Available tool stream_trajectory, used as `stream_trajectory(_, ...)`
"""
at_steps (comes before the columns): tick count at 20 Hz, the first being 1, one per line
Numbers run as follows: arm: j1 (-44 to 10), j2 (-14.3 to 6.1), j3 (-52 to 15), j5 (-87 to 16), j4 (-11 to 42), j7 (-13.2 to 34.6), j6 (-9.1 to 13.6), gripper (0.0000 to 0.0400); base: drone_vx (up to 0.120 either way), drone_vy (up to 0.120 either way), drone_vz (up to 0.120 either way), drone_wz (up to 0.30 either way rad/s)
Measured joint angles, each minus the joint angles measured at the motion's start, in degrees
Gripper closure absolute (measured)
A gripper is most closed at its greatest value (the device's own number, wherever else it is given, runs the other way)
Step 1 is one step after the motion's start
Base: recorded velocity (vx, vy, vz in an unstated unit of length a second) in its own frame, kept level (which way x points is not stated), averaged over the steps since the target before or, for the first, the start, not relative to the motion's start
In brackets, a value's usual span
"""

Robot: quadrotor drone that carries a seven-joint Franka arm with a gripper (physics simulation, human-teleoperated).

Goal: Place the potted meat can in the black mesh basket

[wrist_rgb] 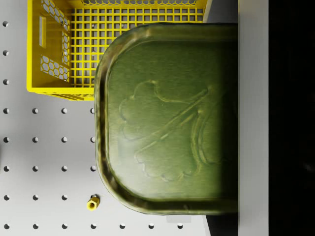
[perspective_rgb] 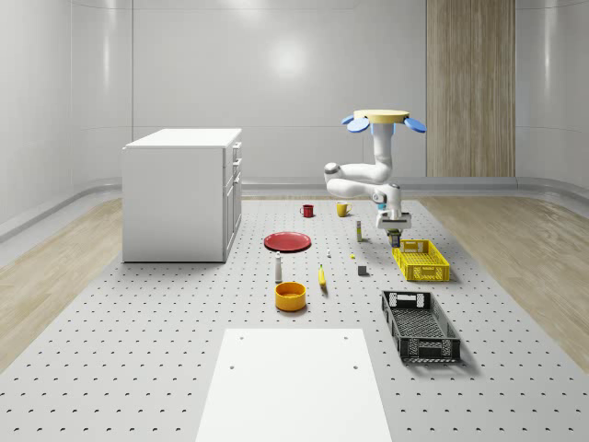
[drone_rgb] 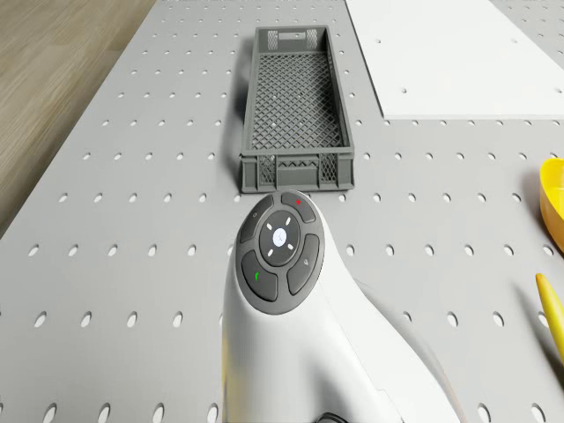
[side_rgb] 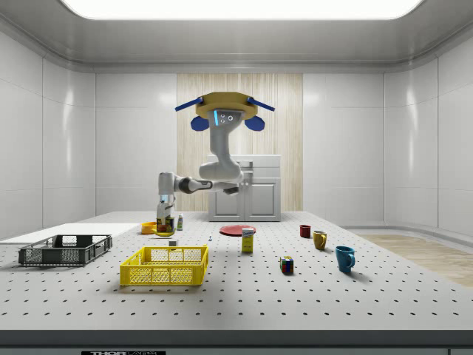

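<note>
The drone (perspective_rgb: 384, 119) hovers high above the far end of the table (perspective_rgb: 138, 368), beyond the yellow basket (perspective_rgb: 421, 260). Its arm (perspective_rgb: 363, 175) drops from the drone's body, bends at an elbow toward the whole-scene view's left, then runs back to the right and turns down at the wrist, so the gripper (perspective_rgb: 395, 234) points straight at the table. In the side view the forearm reaches level toward that view's left and the gripper (side_rgb: 165, 222) hangs vertical at its end, above the far side of the yellow basket (side_rgb: 165, 265).

The gripper is pinching the can (perspective_rgb: 396, 238), which is held clear of the table, just above the far end of the yellow basket. In the side view the can (side_rgb: 164, 228) shows as a small dark block below the fingers, in the air. In the wrist view the can (wrist_rgb: 172, 118) is seen end-on: a rounded-rectangle metal face, olive-green in shadow, with a raised rim and an embossed leaf-like pattern. A dark finger (wrist_rgb: 290, 118) lies against one of its sides. Behind it the yellow basket (wrist_rgb: 59, 49) and the holed table (wrist_rgb: 49, 157) appear, with a small yellow nut (wrist_rgb: 92, 202) lying on the table.

The black basket (perspective_rgb: 420, 325) sits empty nearer the camera than the yellow one, well apart from the can. In the drone view the black basket (drone_rgb: 295, 110) lies lengthwise beyond the arm's wrist (drone_rgb: 280, 244).
</note>
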State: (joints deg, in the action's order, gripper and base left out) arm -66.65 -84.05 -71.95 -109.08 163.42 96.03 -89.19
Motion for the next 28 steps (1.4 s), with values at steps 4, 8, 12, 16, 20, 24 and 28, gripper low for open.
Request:
stream_trajectory(4,-0.05,-0.15,-0.03,0.06,-0.01,0.04,-0.14,0.0118,0.120,0.000,-0.020,0.000)
stream_trajectory(8,-0.10,-0.29,-0.05,0.13,-0.02,0.08,-0.27,0.0118,0.120,0.000,-0.100,0.000)
stream_trajectory(12,-0.15,-0.42,-0.07,0.18,-0.03,0.12,-0.40,0.0118,0.120,0.050,0.000,0.000)
stream_trajectory(16,-0.19,-0.55,-0.10,0.24,-0.04,0.15,-0.52,0.0118,0.120,0.000,0.000,0.000)
stream_trajectory(20,-0.23,-0.67,-0.12,0.29,-0.04,0.18,-0.63,0.0118,0.120,0.000,-0.090,0.000)
stream_trajectory(24,-0.27,-0.79,-0.14,0.34,-0.05,0.22,-0.74,0.0118,0.120,0.000,-0.050,0.000)
stream_trajectory(28,-0.31,-0.90,-0.15,0.39,-0.06,0.25,-0.84,0.0118,0.120,0.000,0.000,0.000)
